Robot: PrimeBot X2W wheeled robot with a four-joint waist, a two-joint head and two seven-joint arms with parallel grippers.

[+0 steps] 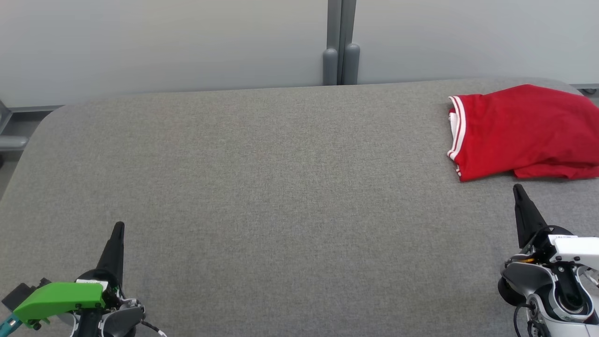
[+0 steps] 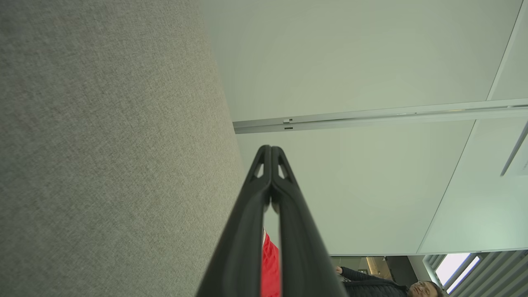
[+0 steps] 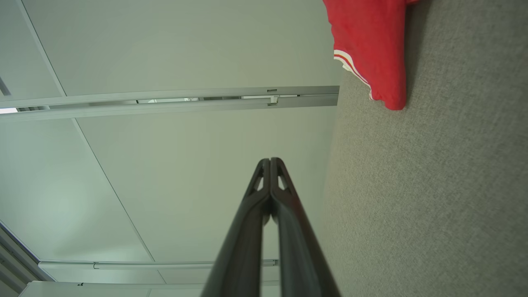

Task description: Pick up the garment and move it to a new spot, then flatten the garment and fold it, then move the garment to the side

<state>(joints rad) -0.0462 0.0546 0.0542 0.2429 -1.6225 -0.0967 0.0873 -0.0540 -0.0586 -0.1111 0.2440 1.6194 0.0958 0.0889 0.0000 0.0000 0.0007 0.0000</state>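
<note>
Garment (image 1: 524, 133) lies folded on grey table (image 1: 262, 196) by pale wall (image 1: 164, 42).

Head camera: I look forward and down across the grey table (image 1: 281, 187) from well back, its far edge and the wall (image 1: 164, 42) in the upper frame; my left gripper (image 1: 119, 225) sits lower left, my right gripper (image 1: 517, 187) lower right.
Left wrist camera: low and rolled sideways, I sight along my fingers; table at the left, wall at the right.
Right wrist camera: mirrored, table right, wall left.
Shared: all three catch the garment (image 1: 524, 131), upper right in head and right wrist views, bottom centre in left wrist.
</note>
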